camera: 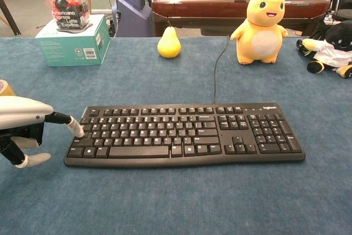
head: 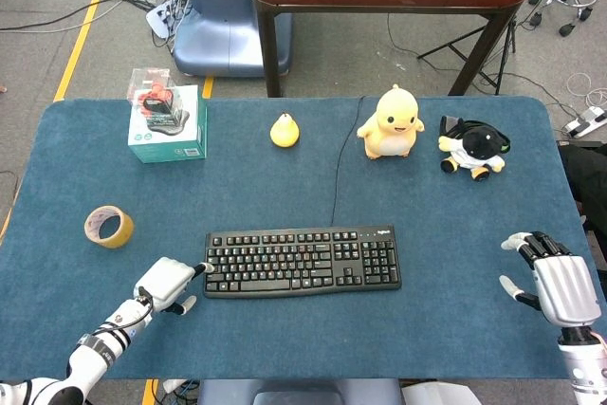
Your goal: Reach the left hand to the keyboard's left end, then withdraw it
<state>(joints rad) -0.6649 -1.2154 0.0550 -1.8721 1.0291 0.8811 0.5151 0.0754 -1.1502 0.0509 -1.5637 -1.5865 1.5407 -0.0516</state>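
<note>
A black keyboard lies flat in the middle of the blue table, its cable running to the far edge. My left hand sits just off the keyboard's left end. One finger points out straight, its tip touching the keyboard's left edge; the other fingers are curled under. It holds nothing. My right hand hovers near the table's right edge, fingers spread, nothing in it. It does not show in the chest view.
A roll of tape lies left of the keyboard. At the back stand a teal box, a yellow pear, a yellow plush and a black plush.
</note>
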